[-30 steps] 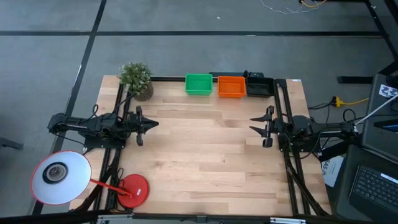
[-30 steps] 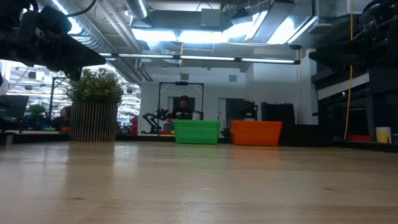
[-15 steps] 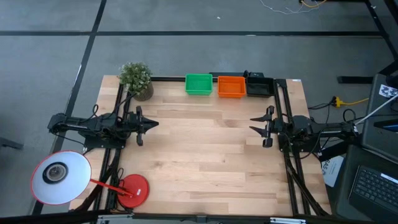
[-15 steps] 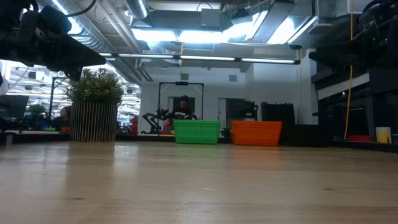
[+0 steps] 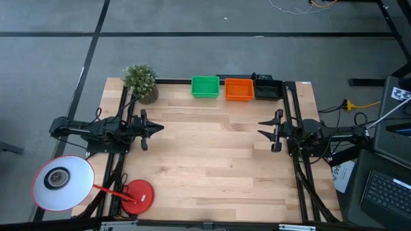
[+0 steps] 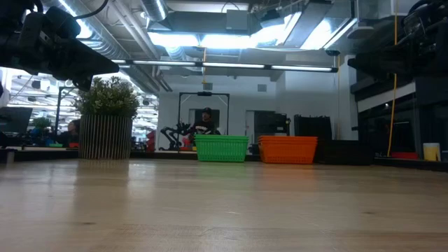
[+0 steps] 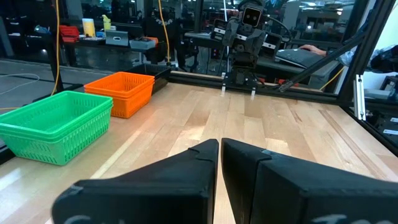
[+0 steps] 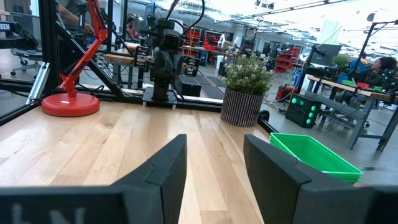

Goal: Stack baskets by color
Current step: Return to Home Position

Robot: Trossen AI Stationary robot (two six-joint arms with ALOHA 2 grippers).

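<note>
Nearest to each wrist camera are that arm's own dark, wedge-shaped fingers, cut off at the picture's edge. The left tool (image 7: 219, 144) has its fingers pressed together, with only a thin slit between them. The right tool (image 8: 214, 140) has its fingers spread, with bare wood showing in the gap. From above, we see the left tool (image 5: 157, 128) over the desk's left side and the right tool (image 5: 262, 129) over its right side. They face each other, well apart, and neither holds anything.

The desk (image 5: 212, 167) is pale planked wood with a dark frame.

At its far edge the baskets stand in a row, close side by side: a green stack (image 5: 205, 86), an orange stack (image 5: 239, 88) and a black stack (image 5: 268, 88). All are shallow, rectangular and made of plastic mesh. From the left wrist, layered rims show on the orange stack (image 7: 121, 92), but we cannot count the baskets in any stack. In the low view the black stack (image 6: 343, 152) merges with the dark background.

A potted plant (image 5: 140, 82) in a ribbed pot stands at the far left corner, left of the green stack.

A person in the room beyond is too small to make out.
</note>
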